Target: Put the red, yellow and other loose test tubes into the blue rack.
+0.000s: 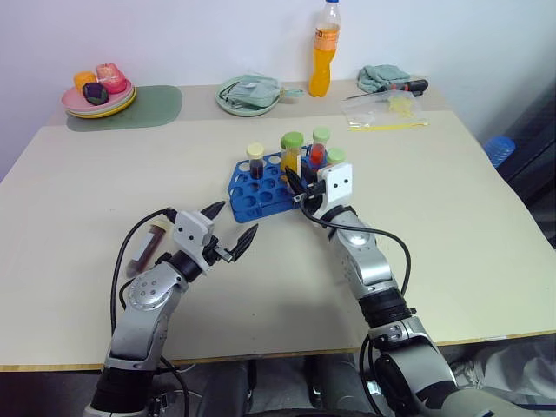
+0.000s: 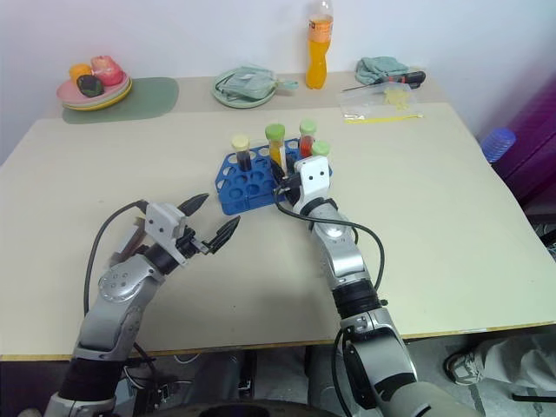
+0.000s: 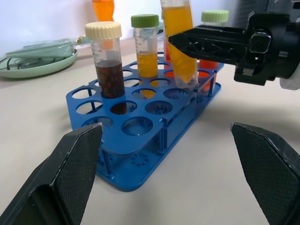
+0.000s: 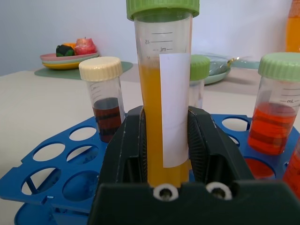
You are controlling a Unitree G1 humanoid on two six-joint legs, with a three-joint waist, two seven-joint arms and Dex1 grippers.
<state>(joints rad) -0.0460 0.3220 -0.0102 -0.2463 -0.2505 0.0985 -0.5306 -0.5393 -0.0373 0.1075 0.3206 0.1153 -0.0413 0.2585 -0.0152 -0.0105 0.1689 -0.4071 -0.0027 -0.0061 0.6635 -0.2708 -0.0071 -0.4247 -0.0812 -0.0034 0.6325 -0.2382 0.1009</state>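
While my right gripper (image 1: 300, 188) clamps the yellow test tube (image 4: 161, 117) mid-body above the blue rack (image 1: 252, 187), my left gripper (image 1: 233, 228) hangs released. I judge the tube light, rigid, slick; grip below the cap.

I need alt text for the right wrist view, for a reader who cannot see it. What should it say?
The right end effector is shut on a yellow test tube with a green cap, held upright over the blue rack. A dark brown tube with a cream cap and a red tube with a green cap stand in the rack.
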